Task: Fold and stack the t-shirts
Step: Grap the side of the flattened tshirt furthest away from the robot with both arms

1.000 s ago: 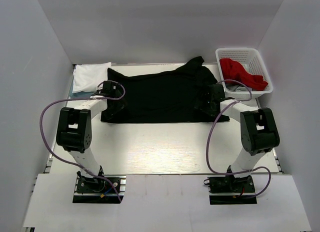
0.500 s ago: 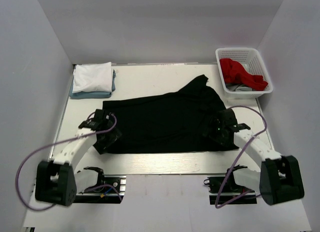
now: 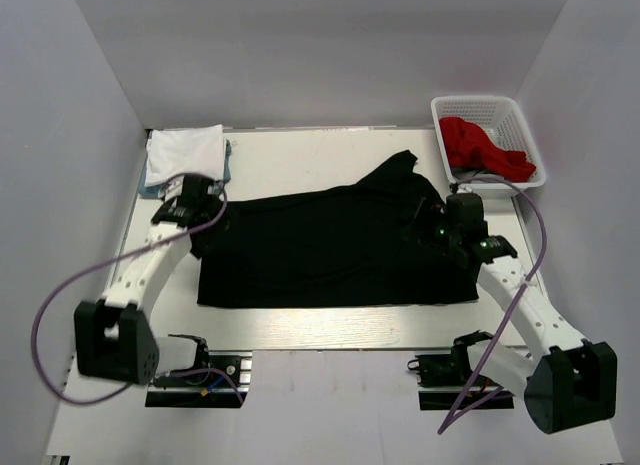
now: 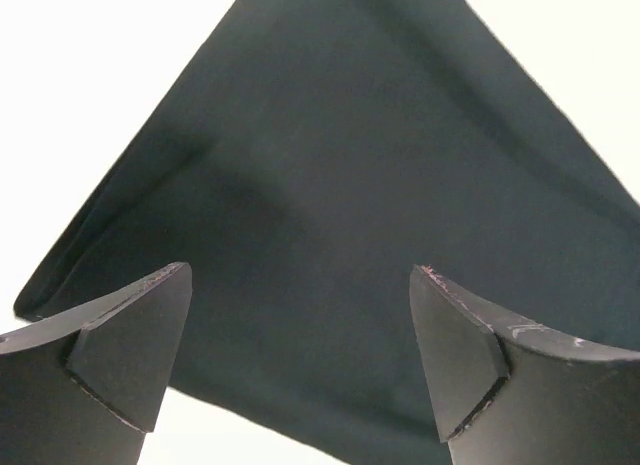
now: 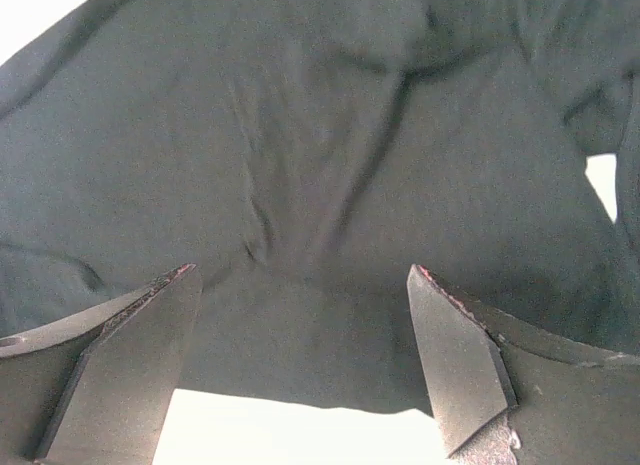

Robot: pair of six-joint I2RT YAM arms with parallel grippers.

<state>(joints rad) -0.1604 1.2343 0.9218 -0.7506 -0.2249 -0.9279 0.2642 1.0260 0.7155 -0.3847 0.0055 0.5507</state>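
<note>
black t-shirt (image 3: 330,247) spread flat at centre, l gripper (image 4: 300,273) over its left edge, r gripper (image 5: 303,270) over right edge, both released w/ jaws wide, folded white t-shirt (image 3: 183,153) far left.

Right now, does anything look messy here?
The black shirt is not flat: one part sticks out toward the basket, and it has wrinkles near the right tool. A red cloth lies bunched in the basket.

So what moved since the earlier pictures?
The black cloth t-shirt slid toward the near edge of the table. The left gripper and right gripper came nearer with it, then drew back, and now hover open over its ends. The folded white t-shirt, white mesh basket and red cloth stayed put.
</note>
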